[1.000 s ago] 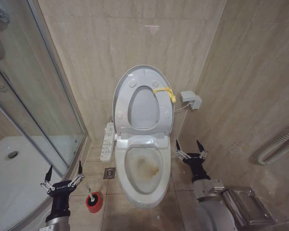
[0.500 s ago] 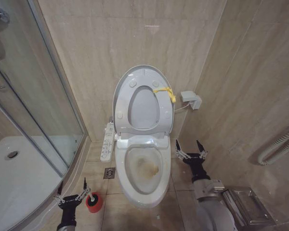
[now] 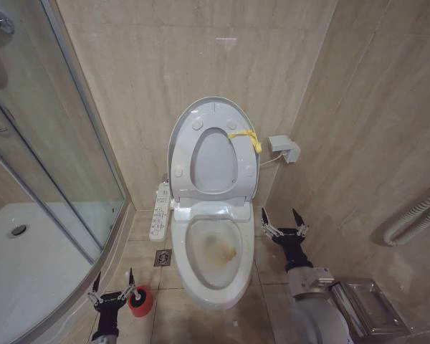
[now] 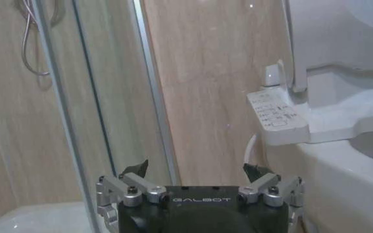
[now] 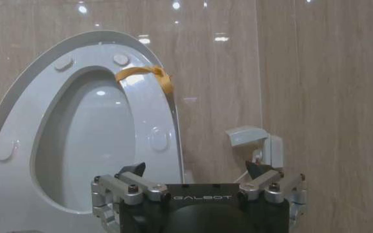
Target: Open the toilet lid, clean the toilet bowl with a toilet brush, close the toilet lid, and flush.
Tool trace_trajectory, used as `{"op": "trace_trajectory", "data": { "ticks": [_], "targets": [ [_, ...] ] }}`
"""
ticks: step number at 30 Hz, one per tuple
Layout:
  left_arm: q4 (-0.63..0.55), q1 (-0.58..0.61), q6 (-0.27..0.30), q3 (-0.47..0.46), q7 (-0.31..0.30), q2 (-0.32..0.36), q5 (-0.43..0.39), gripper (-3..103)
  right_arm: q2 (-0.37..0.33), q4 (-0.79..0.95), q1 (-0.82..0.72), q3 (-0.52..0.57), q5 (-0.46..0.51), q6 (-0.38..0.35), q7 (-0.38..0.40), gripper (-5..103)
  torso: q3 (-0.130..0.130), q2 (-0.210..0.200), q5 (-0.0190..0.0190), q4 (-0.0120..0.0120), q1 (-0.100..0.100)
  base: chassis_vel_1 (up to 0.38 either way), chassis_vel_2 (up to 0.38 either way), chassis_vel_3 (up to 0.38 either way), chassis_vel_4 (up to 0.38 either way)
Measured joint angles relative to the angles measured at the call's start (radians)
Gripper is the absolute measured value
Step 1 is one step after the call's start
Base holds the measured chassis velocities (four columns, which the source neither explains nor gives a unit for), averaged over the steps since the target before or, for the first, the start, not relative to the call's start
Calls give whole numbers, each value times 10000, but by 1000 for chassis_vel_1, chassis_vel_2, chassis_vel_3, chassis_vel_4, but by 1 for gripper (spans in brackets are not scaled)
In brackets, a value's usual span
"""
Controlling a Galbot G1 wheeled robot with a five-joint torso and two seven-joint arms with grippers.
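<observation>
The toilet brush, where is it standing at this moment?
In the head view, the toilet brush stands in its red holder on the floor, left of the toilet bowl, just beside the open left hand.

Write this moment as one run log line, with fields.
lid: toilet lid up | bowl: toilet bowl stained | left gripper: open, beside toilet brush | right gripper: open, idle

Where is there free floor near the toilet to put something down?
Bare tile lies in front of the bowl, between it and the right gripper, and beside the drain. It is crowded at the floor's left: the open left gripper hangs next to the brush in its red cup, near the shower rail.
</observation>
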Motion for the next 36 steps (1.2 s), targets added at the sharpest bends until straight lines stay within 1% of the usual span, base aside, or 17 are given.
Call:
{"op": "trace_trajectory", "data": {
  "ticks": [7, 15, 28, 36],
  "targets": [
    [4, 24, -78, 5, 47, -10, 119, 99, 0, 0, -1, 0, 0, -1, 0, 100, -1, 1, 1, 0, -2, -11, 5, 7, -5],
    [-12, 53, -110, -20, 81, -19, 131, 98, 0, 1, 2, 0, 0, 0, 0, 100, 2, -2, 0, 0, 6, -79, 67, 86, -86],
    [60, 104, -146, 38, 105, -83, 281, 98, 0, 1, -2, 0, 0, 0, 0, 100, -2, 2, 0, 0, -5, -8, 10, 12, -10],
    [644, -89, -314, 106, 88, -123, 399, 98, 0, 0, 2, 0, 0, 0, 0, 100, 1, -1, 1, 0, 5, -72, 51, 49, -68]
  ]
}}
